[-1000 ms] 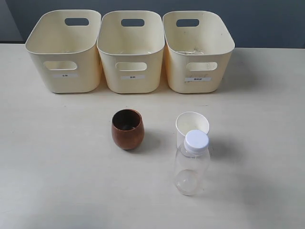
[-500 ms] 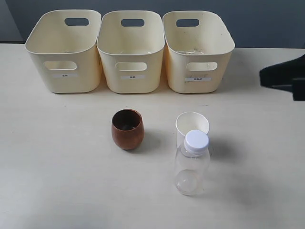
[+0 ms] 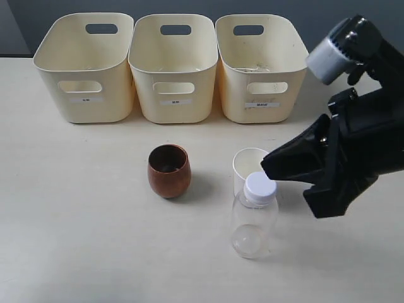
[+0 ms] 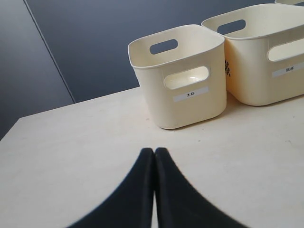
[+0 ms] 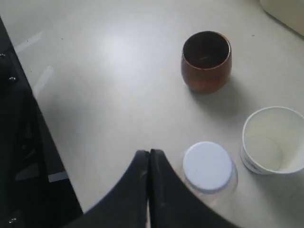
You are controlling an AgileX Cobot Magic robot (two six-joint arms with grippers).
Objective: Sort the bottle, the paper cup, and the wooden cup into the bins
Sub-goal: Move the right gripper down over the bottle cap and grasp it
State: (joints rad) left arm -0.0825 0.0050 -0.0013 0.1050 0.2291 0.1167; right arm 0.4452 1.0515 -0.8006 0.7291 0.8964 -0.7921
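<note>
Exterior view, quick pass: where are the three things? (A)

All on the table [image 3: 76, 246], in front of the bins [image 3: 146, 88] and well apart from them. Wooden cup [image 3: 169, 172] left of middle, paper cup [image 3: 248, 165] to its right, bottle [image 3: 252, 224] just in front of the paper cup and overlapping it from here. Touching or not, can't tell. (B)

Grippers? (A)

Right gripper [image 3: 268, 165] reaches in from the right side, jaws pressed together, nothing held. In this view its tip sits over the paper cup's rim, just behind the cap [image 3: 260, 187]. Height above the table can't be read. (B)

Right wrist view agree? (A)

Yes. Fingers are shut tight, and the cap is just beside the tips with a thin strip of table between. Paper cup is past the bottle, wooden cup farther off. (B)

Left gripper [image 4: 154, 151]? (A)

Left wrist view only: shut, empty, near the end bin of the row. None of the three things shows there. (B)

So which arm, and what does the move hang on? (A)

Right arm is nearer — my call. The bottle stands upright, long axis vertical, cap up, and lies just to the side of the shut tips. Likely next: open the jaws, shift across to the bottle, close across its width. Risk: the paper cup is so close that a finger could clip it or tip the bottle. (B)

Progress? (A)

None of the three is in a bin — sorting not yet begun. (B)
</note>
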